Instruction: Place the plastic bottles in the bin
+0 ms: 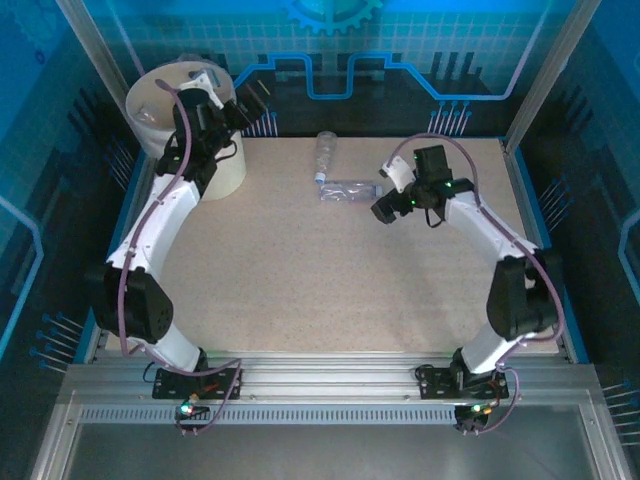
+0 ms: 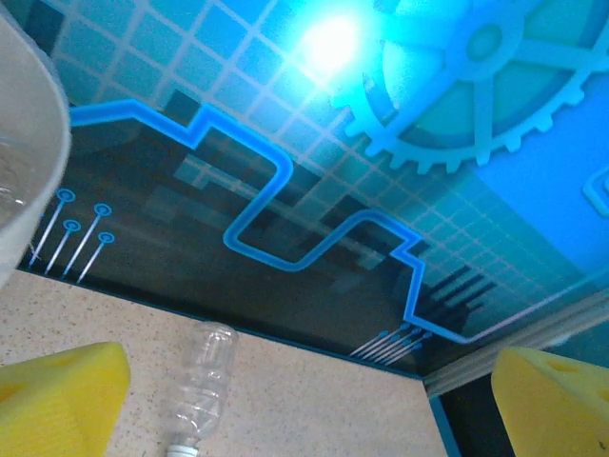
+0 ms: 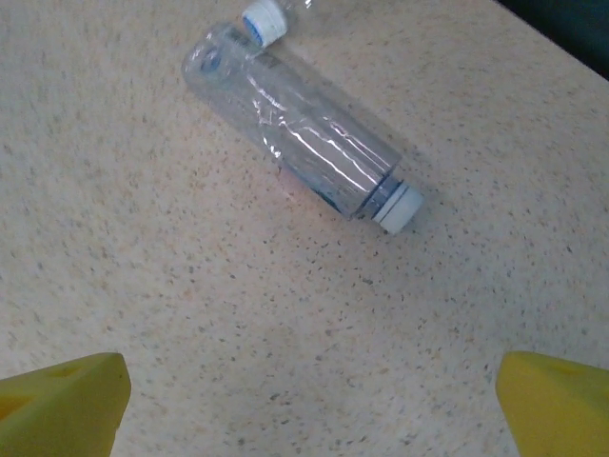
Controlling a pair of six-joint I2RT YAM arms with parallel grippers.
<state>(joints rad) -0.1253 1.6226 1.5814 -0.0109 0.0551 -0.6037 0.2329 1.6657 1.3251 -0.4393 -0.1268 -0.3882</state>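
View from above: near bottle (image 1: 349,188) just ahead of the right fingers (image 1: 387,208); left fingers (image 1: 238,113) empty by the bin (image 1: 160,100). Left wrist: fingers spread wide, far bottle (image 2: 202,381) ahead. Right wrist: fingers spread wide; centre them astride the near bottle (image 3: 304,143) at mid-body before closing.

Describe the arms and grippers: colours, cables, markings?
Left arm and right arm: white links, black joint housings, a mauve cable looped along each, small green lights at the bases. Left gripper and right gripper are black with a white wrist piece; their fingers are blocky yellow. No readable markings.
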